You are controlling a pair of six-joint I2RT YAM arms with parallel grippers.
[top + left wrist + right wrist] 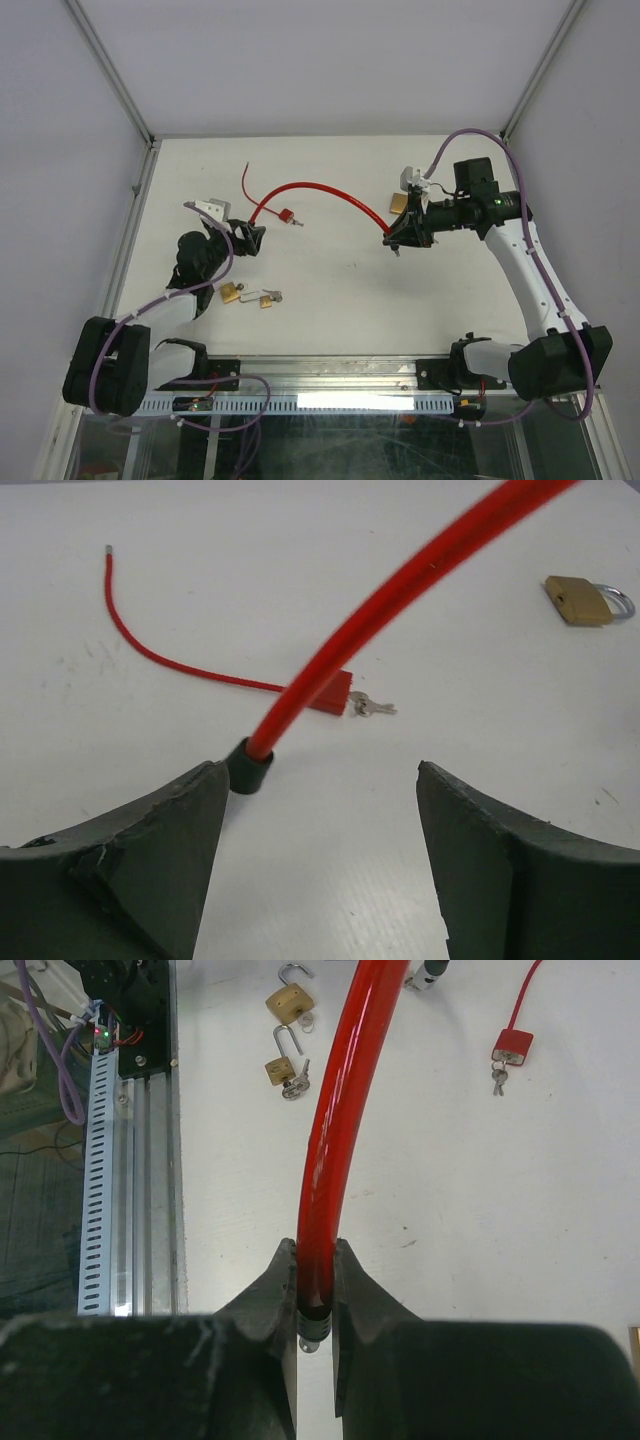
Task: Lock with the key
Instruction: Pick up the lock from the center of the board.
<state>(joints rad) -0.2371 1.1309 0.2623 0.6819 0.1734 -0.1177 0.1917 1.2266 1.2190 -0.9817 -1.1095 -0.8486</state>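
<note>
Right gripper (315, 1255) fingers sit pinched on one end of the thick red cable (335, 1110); the left gripper (320, 770) is spread wide at the other end.

Key (372, 707) lies flat on the table (330, 300), touching the small red lock body (333, 693), from which a thin red cord (150, 652) trails away; neither claw is on it. Just beside it, the cable's black end cap (248, 767) rests close to one left finger, and the left gripper holds nothing. A brass padlock (577, 599) lies further off. Judging by this, the arms are positioning the cable and locking has not begun. The next move likely calls for the left claw to close on the cap, then make a low, careful pinch on the small key.
</note>
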